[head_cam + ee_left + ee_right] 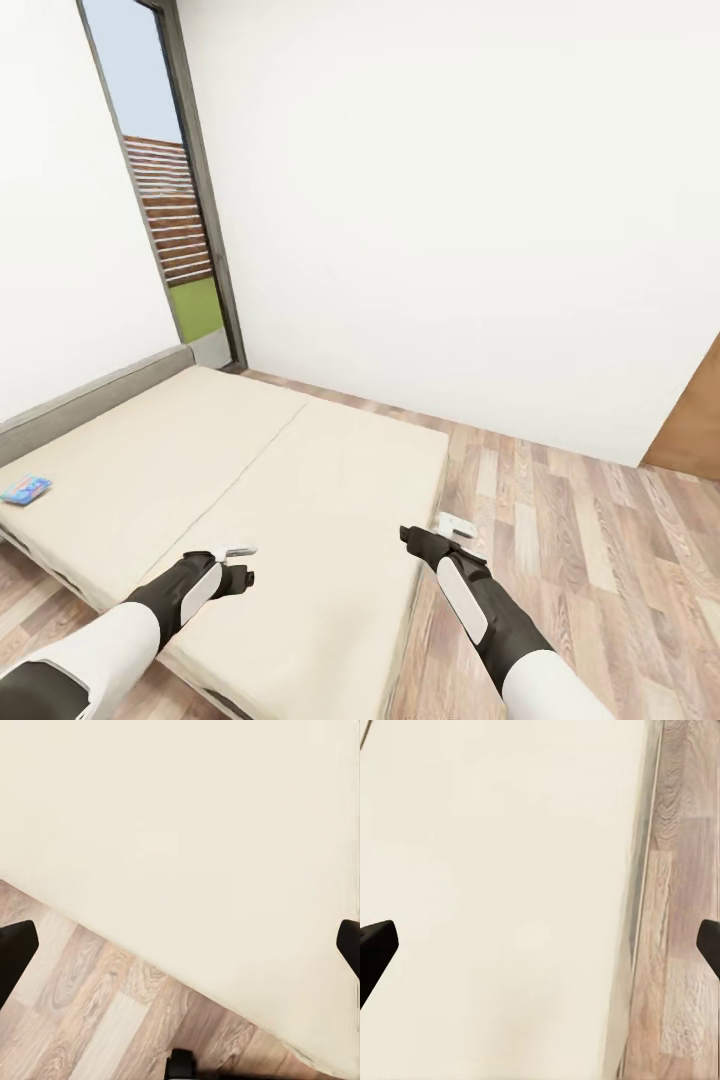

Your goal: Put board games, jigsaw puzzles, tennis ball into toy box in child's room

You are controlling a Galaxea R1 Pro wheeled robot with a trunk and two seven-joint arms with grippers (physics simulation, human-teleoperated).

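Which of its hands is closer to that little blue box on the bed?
Left. The left hand hovers over the bed's near edge, toward the blue box; the right hand is farther off.

Blue board game (pixel 26 489) on bed (pixel 250 470)

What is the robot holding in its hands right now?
Nothing. The fingers of the left gripper and the right gripper are spread wide apart over the bed, with nothing between them. The small blue game lies untouched by the headboard.

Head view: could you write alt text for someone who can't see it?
A low beige bed holds one small blue board game near its grey headboard. Two robot arms reach over it, left gripper and right gripper empty.
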